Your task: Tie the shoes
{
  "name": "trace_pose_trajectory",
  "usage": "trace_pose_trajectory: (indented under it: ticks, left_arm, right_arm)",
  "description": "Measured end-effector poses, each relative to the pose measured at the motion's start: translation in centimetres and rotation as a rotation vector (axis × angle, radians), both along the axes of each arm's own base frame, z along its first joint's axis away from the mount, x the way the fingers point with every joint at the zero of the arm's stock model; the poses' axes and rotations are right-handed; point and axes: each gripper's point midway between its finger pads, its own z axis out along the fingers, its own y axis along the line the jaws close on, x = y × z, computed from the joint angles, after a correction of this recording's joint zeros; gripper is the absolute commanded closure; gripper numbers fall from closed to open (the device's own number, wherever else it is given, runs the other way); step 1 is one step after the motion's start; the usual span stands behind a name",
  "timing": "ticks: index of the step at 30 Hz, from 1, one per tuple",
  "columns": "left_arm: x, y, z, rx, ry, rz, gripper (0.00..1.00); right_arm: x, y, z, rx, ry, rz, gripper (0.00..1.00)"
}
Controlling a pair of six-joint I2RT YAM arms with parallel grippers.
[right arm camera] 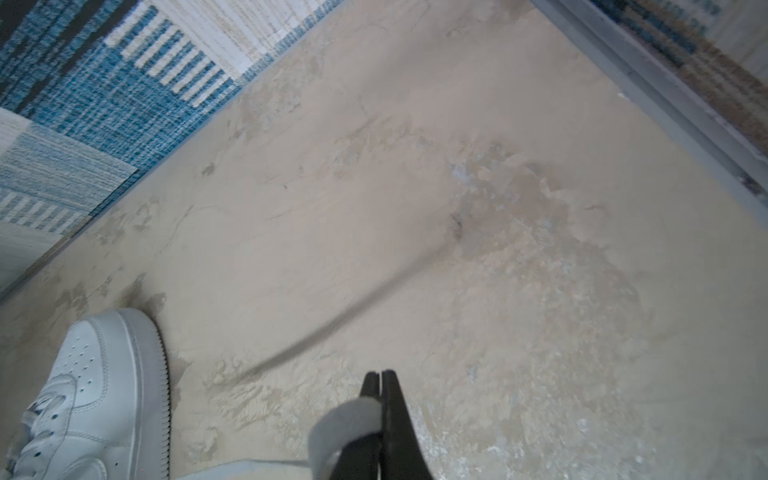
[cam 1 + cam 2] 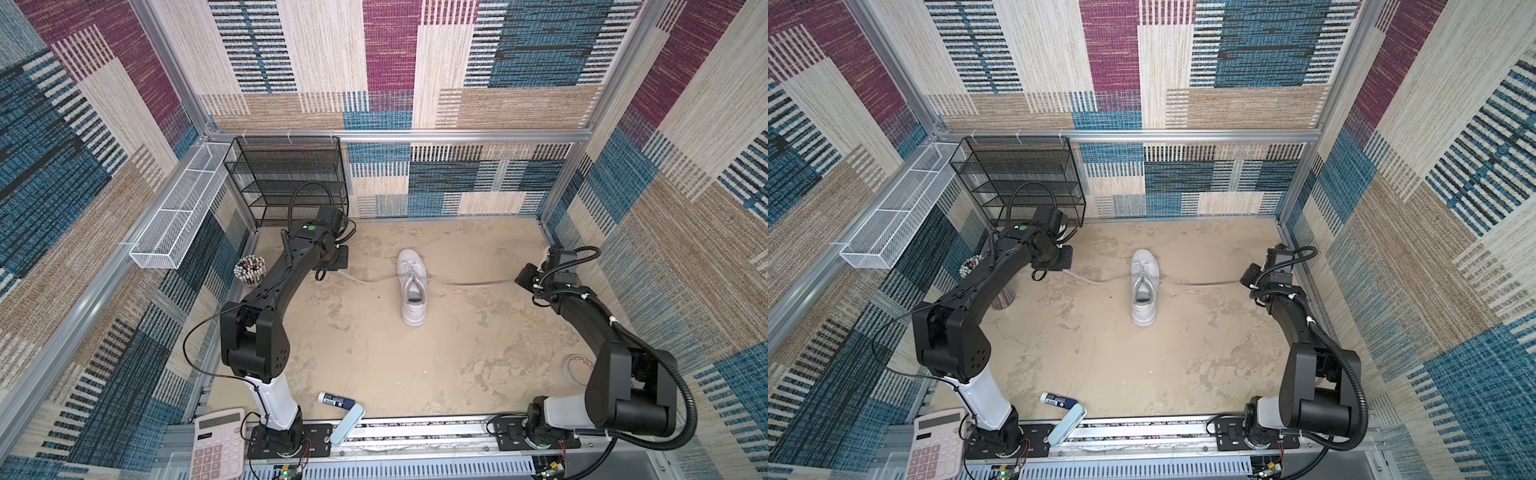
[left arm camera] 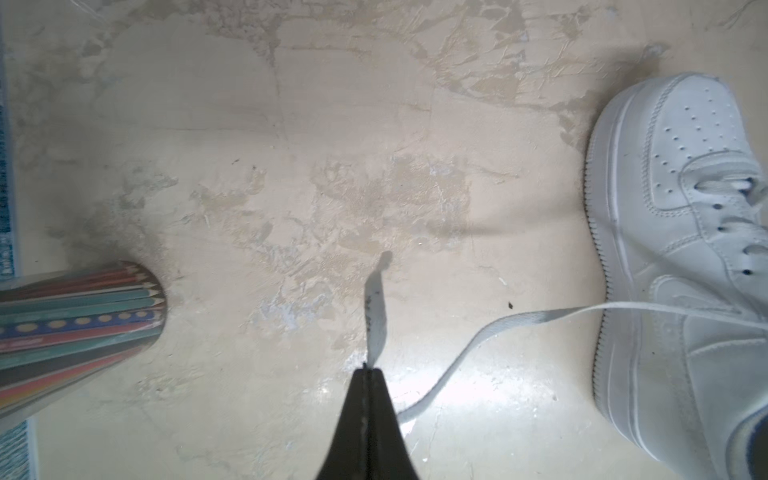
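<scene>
The bench [image 2: 374, 361] carries a calculator [image 2: 216, 444], glue stick [image 2: 336, 400] and pale blue case [image 2: 347, 424] at its near edge, a pencil cup [image 2: 249, 270] at left, and a black mesh rack [image 2: 291, 178] behind.

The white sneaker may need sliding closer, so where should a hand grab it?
Probably best to take the sneaker by its heel collar, from the near edge. The heel faces that way, the opening gapes upward, and the laces run off sideways, leaving the heel free.

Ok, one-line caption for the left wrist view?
Left gripper shut on a white lace trailing from the sneaker, coloured pencils nearby.
</scene>
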Motion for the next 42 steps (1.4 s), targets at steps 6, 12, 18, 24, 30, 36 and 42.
trace_pose_trajectory:
  ticks: [6,12,18,24,30,36,42]
  left_arm:
    - [-0.2,-0.8,-1.1,-0.02,0.022,-0.003,1.0]
    - [-0.8,-1.6,-2.2,-0.034,0.05,-0.023,1.0]
    - [-1.3,-1.7,-3.3,-0.03,0.07,-0.024,1.0]
    - [-1.7,-1.7,-3.5,-0.034,0.062,-0.022,1.0]
    - [-2.2,-1.5,-3.8,-0.038,0.068,-0.009,1.0]
    - [-2.1,-1.5,-3.7,-0.041,0.062,-0.008,1.0]
    - [-2.1,-2.0,-3.8,-0.069,0.056,-0.013,1.0]
  right_arm:
    - [1.2,2.5,-0.3,0.043,0.019,0.083,1.0]
    - [2.7,6.9,-0.1,0.122,0.025,0.227,1.0]
    - [3.6,12.6,1.2,0.171,0.026,0.374,1.0]
    - [4.1,18.1,4.9,0.196,-0.024,0.493,1.0]
    - [4.6,23.0,8.9,0.223,-0.075,0.577,1.0]
    - [4.7,28.1,11.7,0.255,-0.102,0.657,1.0]
    - [5.5,32.8,12.6,0.298,-0.093,0.706,1.0]
